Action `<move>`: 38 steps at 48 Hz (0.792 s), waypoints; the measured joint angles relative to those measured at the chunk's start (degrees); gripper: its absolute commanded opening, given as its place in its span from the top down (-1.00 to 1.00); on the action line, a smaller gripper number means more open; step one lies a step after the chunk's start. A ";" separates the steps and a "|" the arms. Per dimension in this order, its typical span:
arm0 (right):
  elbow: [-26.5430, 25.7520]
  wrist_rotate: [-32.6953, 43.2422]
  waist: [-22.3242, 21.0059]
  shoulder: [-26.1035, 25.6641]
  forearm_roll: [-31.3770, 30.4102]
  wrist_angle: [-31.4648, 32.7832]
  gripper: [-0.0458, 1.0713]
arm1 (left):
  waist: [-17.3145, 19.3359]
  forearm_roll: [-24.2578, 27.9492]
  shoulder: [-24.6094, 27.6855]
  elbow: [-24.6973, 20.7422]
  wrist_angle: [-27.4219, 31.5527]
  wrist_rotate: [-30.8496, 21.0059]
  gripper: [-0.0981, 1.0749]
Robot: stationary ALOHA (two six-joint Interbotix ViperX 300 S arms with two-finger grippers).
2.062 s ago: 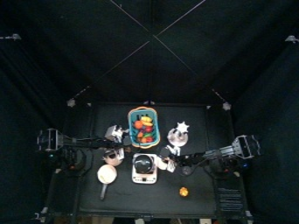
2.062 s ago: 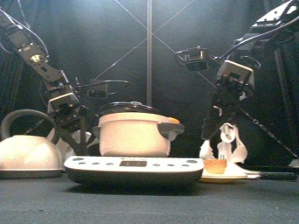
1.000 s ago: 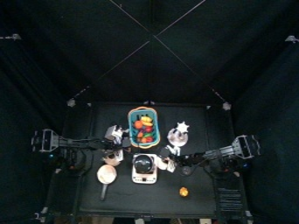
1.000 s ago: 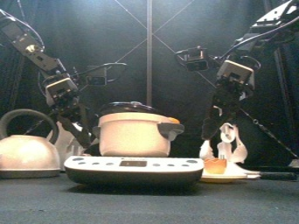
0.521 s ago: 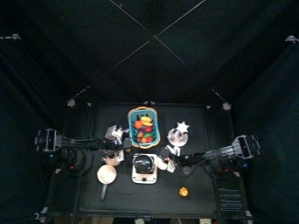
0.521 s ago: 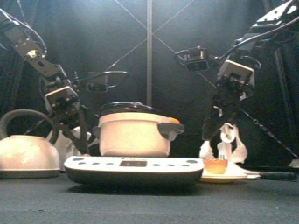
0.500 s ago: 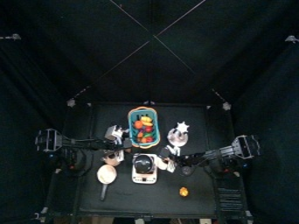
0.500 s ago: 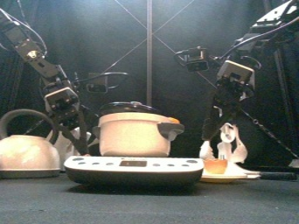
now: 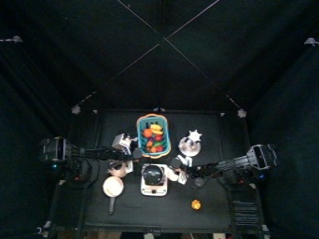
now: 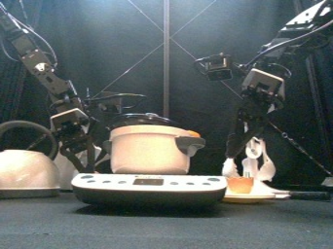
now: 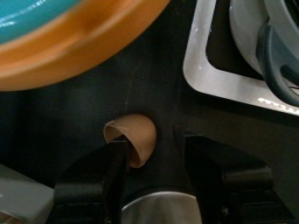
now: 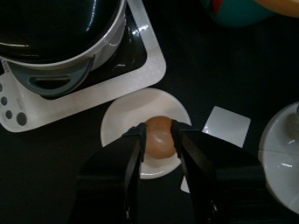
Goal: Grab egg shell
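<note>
Eggshell (image 11: 131,134), a brown half shell, lay on the black table (image 11: 70,114) between the two jaws of the left gripper (image 11: 149,150), which stood apart on either side of it; one jaw was touching or nearly touching the shell, and a firm grip could not be confirmed. The shell sat near the middle of the table, between the orange-and-teal bowl (image 11: 70,35) and the silver base (image 11: 239,74) of the cooker. From the front, the left arm hung low behind the white kettle (image 10: 29,167), beside the cream cooker pot (image 10: 150,148). The right gripper (image 12: 159,144) was part open above a brown half shell on a white saucer (image 12: 128,122), toward the table's right edge, beside a white card (image 12: 226,125).
</note>
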 measured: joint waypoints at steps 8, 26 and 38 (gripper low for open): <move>0.00 0.00 0.00 0.00 -0.09 -0.09 -0.34 | -0.09 0.00 -0.18 0.00 0.00 0.00 -0.16; 0.00 -0.18 0.00 0.00 0.00 0.00 -0.34 | -0.35 0.00 -6.94 -0.44 3.96 0.18 -0.16; 0.00 -0.18 0.00 0.00 -0.26 0.00 -0.34 | -1.76 0.00 -9.93 -0.44 4.75 0.09 -0.16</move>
